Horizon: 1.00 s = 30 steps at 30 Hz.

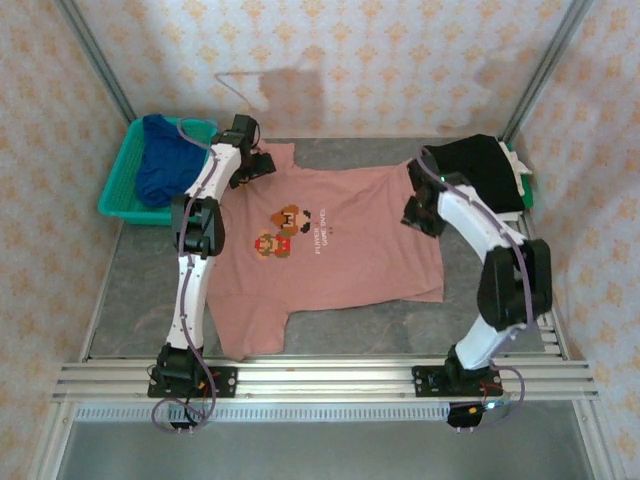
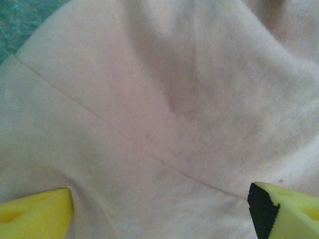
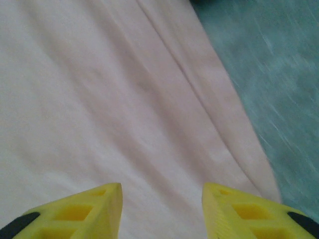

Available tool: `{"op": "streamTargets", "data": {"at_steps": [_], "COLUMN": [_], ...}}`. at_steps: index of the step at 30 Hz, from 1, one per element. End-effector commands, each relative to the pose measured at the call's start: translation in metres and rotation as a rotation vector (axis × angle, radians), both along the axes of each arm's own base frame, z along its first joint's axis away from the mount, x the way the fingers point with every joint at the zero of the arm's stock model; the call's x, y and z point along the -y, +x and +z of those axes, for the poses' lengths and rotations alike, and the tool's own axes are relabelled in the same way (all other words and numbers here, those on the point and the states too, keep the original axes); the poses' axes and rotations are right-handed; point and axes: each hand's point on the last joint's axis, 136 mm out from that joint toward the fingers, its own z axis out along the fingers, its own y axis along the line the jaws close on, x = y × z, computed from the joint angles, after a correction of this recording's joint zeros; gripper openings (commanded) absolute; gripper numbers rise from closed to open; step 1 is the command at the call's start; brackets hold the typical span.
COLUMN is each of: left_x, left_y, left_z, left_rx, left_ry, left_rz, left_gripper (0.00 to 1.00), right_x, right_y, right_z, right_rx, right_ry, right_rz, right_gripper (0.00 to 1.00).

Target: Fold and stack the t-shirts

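Note:
The dusty-pink t-shirt (image 1: 340, 240) lies spread flat in the middle of the table, its pixel-art print (image 1: 288, 230) facing up. My left gripper (image 1: 256, 166) hovers open over the shirt's far left shoulder, and in the left wrist view its yellow fingers (image 2: 35, 214) straddle a seam in the pink cloth (image 2: 164, 119). My right gripper (image 1: 418, 212) is open over the shirt's right edge; pink fabric (image 3: 109, 99) lies between its fingertips (image 3: 89, 211). The royal-blue t-shirt (image 1: 163, 158) is bunched in the basket. The black t-shirt (image 1: 484, 170) lies folded at the far right.
The teal mesh basket (image 1: 117, 195) sits at the far left corner. Grey table surface (image 1: 140, 290) shows left of and in front of the pink shirt. A metal rail (image 1: 320, 378) runs along the near edge. Patterned walls enclose the table.

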Motion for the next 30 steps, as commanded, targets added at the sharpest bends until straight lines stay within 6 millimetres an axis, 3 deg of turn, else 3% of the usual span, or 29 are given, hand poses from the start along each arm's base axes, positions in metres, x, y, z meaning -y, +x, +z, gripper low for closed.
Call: {"op": "streamTargets", "data": {"at_steps": [1,4,7,9,11,15,21,24,30], "left_x": [0.0,0.005,0.001,-0.004,-0.008,-0.004,0.004,0.005,0.014], "left_y": [-0.021,-0.05,-0.095,-0.137,-0.184,-0.286,-0.404,-0.436,-0.466], "left_z": [0.041,0.083,0.113,0.133,0.134,0.109,0.052,0.038,0.014], "left_rx": [-0.012,0.019,0.051,0.072,0.074,0.032,-0.1,-0.104,-0.138], "left_ry": [0.001,0.061,0.098,0.114,0.142,0.178,0.195,0.176,0.181], "left_rz": [-0.039,-0.077,-0.073,-0.052,-0.026,0.026,0.07,0.107,0.097], "left_gripper": [0.97,1.0,1.0,1.0,1.0,0.98,0.85,0.77,0.69], "right_x": [0.026,0.032,0.038,0.038,0.036,0.033,0.029,0.033,0.029], "right_y": [-0.055,-0.1,-0.134,-0.151,-0.16,-0.162,-0.142,-0.132,-0.114], "right_z": [-0.007,-0.013,-0.018,-0.025,-0.035,-0.051,-0.064,-0.07,-0.079], "right_rx": [-0.056,-0.085,-0.09,-0.078,-0.075,-0.079,-0.075,-0.096,-0.116], "right_ry": [-0.062,-0.037,-0.014,0.026,0.06,0.084,0.078,0.033,0.023], "right_rz": [-0.094,-0.149,-0.213,-0.251,-0.281,-0.307,-0.292,-0.286,-0.274], "right_gripper": [0.48,0.52,0.54,0.54,0.54,0.51,0.47,0.44,0.39]}}
